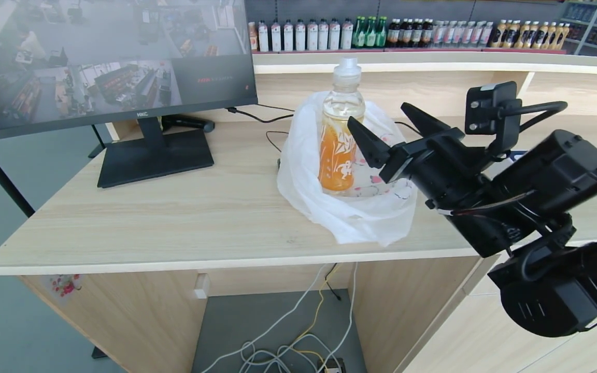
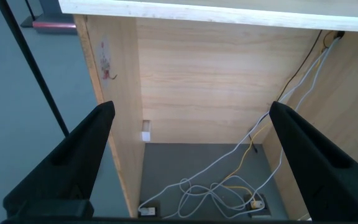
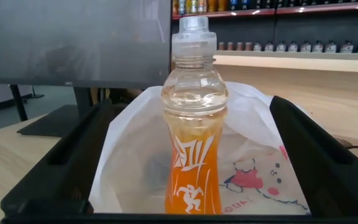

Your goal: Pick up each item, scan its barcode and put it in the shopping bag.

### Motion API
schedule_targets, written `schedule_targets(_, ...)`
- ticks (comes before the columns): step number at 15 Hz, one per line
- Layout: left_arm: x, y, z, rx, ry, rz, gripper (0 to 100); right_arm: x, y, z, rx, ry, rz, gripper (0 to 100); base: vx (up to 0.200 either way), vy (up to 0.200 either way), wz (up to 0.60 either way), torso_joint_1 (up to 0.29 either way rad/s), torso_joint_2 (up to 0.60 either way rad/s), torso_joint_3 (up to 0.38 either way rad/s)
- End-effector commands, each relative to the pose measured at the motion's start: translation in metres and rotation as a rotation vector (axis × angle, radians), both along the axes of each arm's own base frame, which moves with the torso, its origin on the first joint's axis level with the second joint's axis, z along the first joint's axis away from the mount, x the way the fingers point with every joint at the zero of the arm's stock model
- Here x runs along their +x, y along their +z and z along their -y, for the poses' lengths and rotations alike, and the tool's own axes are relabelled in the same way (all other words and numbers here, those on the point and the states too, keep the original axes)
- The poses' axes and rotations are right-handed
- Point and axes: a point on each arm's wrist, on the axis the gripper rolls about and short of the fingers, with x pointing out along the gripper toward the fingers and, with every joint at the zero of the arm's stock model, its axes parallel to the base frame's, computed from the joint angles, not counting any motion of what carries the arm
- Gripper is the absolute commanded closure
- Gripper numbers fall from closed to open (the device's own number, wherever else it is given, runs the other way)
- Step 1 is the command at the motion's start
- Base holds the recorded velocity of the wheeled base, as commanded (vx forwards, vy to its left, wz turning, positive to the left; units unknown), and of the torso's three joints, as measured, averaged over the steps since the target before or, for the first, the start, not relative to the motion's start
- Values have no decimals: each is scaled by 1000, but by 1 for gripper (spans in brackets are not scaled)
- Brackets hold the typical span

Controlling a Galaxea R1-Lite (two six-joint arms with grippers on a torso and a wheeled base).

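bottle (image 1: 341, 147) upright in shopping bag (image 1: 302, 178) | monitor (image 1: 107, 57) apart | right jaws spread

wooden counter (image 1: 174, 217) | monitor (image 1: 107, 62) left | shopping bag (image 1: 303, 171) centre | cable (image 1: 257, 117) behind

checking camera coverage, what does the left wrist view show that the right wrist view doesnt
Left wrist view, not the right: the left gripper, open, held low before the counter front panel, with loose cables on the floor beneath and a small sticker on the side panel.

Right wrist view, not the left: the right gripper, open, facing the orange drink bottle standing upright in the white shopping bag, with a monitor and shelved bottles behind.

Shared: the light wooden counter, seen from below in one and along its top in the other.
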Motion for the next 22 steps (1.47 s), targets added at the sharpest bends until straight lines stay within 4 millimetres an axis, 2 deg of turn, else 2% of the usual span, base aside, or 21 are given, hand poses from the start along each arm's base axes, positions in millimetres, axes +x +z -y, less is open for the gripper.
schedule_targets(1, 0, 0, 0, 0, 0, 0, 0, -19, 5, 13, 2, -3, 4, 0, 0, 0, 0, 0, 0, 0)
schedule_targets(3, 0, 0, 0, -2, 0, 0, 0, -28, 1, 18, -9, 0, -13, 0, 0, 0, 0, 0, 0, 0)
schedule_targets(14, 0, 0, 0, -6, 0, 0, 0, -34, 3, 26, 11, -14, -20, 0, 0, -200, 0, 2, 2, 1)
schedule_targets(22, 0, 0, 0, -9, 0, 0, 0, -47, 3, 34, 10, -14, -23, 0, 0, -200, 0, 2, 4, 3)
